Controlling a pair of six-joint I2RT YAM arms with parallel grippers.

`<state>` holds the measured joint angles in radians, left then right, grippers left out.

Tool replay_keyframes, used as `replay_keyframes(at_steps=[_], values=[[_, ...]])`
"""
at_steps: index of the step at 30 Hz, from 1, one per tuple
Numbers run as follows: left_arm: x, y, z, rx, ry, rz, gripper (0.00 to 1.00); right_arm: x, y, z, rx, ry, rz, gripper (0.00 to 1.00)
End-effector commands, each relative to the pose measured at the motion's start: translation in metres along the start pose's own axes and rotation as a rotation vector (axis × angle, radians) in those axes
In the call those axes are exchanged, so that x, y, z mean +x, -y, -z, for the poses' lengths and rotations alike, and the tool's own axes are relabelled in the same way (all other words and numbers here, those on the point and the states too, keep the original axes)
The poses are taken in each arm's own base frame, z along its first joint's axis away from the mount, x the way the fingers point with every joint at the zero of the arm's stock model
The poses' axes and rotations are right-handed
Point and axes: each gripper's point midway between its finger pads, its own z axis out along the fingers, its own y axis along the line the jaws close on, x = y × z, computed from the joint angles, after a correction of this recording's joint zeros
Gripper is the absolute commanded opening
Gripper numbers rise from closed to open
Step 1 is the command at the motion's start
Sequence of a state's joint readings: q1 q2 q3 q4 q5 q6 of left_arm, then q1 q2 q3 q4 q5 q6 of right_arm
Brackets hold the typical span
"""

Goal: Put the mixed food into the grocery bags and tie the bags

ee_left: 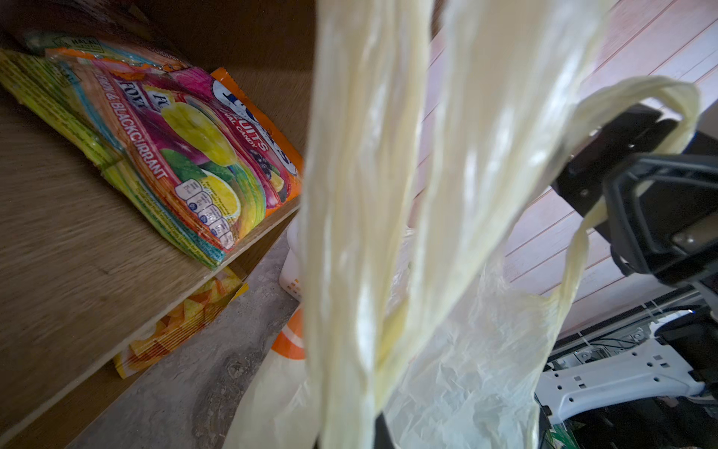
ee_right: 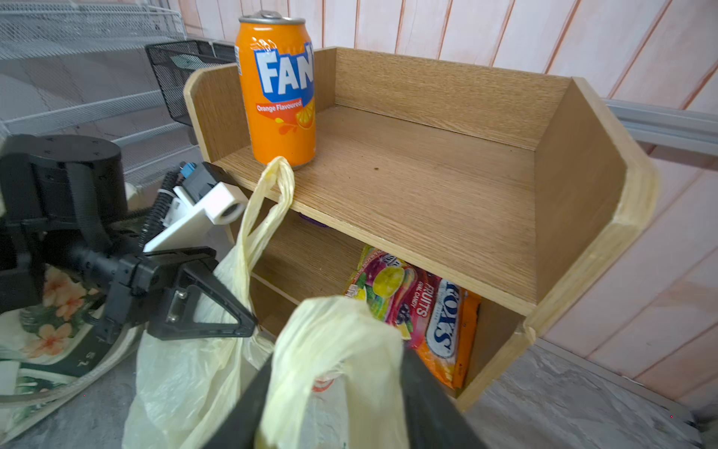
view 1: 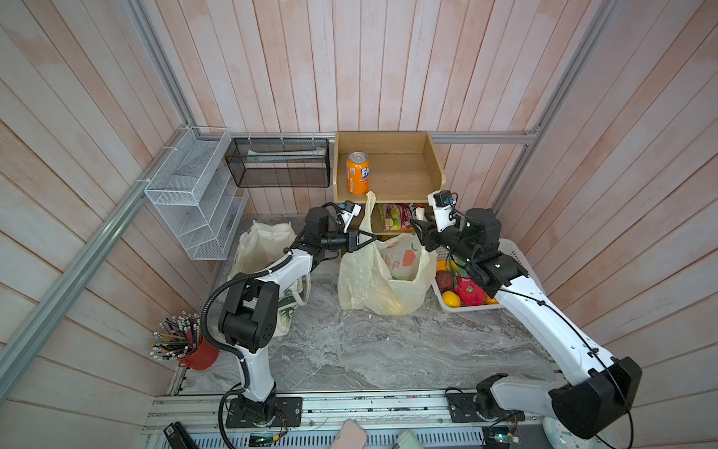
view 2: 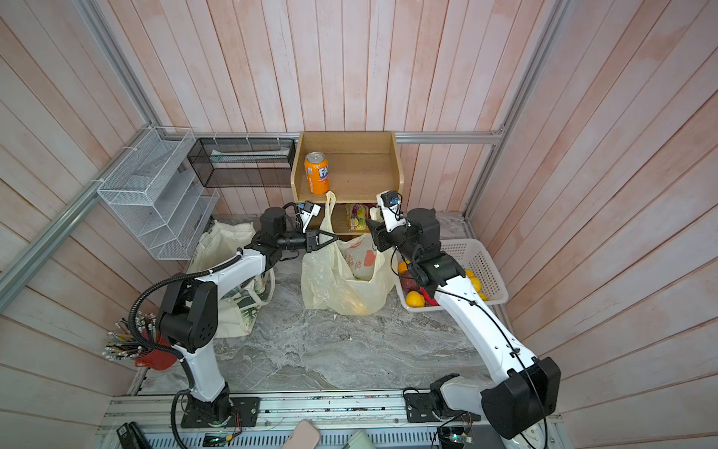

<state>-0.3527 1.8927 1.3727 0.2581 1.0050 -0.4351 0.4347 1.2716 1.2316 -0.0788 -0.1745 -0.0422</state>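
The pale-yellow plastic grocery bag (view 1: pixel 382 280) (view 2: pixel 342 280) stands open mid-table below the shelf. My left gripper (view 1: pixel 373 238) (view 2: pixel 334 238) is shut on its left handle (ee_right: pixel 272 186), which rises as a loop past the shelf edge. My right gripper (view 1: pixel 415 225) (ee_right: pixel 334 388) is closing on the right handle (ee_right: pixel 330 342), bunched between both fingers. The cream canvas tote (view 1: pixel 264 241) (view 2: pixel 221 241) slumps behind the left arm. The mixed food is hidden; I cannot make out what lies inside the bag.
An orange soda can (view 1: pixel 358 173) stands on the wooden shelf (view 1: pixel 404 182), with a candy packet (view 1: pixel 396 217) on the level below and a chip packet (ee_left: pixel 178 322) under that. A white basket (view 1: pixel 516 256) of fruit sits at the right. Wire racks (view 1: pixel 194 194) hang at the left.
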Motion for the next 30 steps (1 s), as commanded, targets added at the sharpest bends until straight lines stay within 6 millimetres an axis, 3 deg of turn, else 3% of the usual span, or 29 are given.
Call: replay_keyframes(at_steps=[1, 5, 8, 11, 16, 25, 28, 30], values=[[-0.007, 0.003, -0.002, 0.027, 0.004, -0.023, 0.0, -0.025, -0.012, 0.01, -0.07, 0.063, -0.008, 0.24], [-0.006, 0.004, -0.001, 0.027, 0.004, -0.022, 0.0, -0.053, -0.013, 0.03, -0.069, 0.134, -0.049, 0.0], [-0.005, 0.004, -0.002, 0.028, 0.0, -0.023, 0.0, -0.077, -0.008, 0.05, -0.032, 0.206, -0.15, 0.0], [-0.005, 0.004, -0.002, 0.028, -0.001, -0.021, 0.0, -0.087, -0.002, 0.067, -0.008, 0.262, -0.303, 0.0], [-0.007, 0.005, -0.002, 0.034, 0.0, -0.027, 0.0, -0.068, 0.002, 0.066, 0.014, 0.278, -0.502, 0.0], [-0.009, 0.008, -0.002, 0.041, -0.011, -0.039, 0.0, -0.028, 0.01, 0.02, 0.105, 0.154, -0.532, 0.0], [-0.007, 0.007, -0.002, 0.04, -0.018, -0.039, 0.0, -0.027, 0.011, 0.009, 0.114, 0.111, -0.486, 0.17], [-0.007, 0.008, -0.002, 0.043, -0.02, -0.039, 0.0, -0.029, 0.01, 0.004, 0.103, 0.085, -0.444, 0.37]])
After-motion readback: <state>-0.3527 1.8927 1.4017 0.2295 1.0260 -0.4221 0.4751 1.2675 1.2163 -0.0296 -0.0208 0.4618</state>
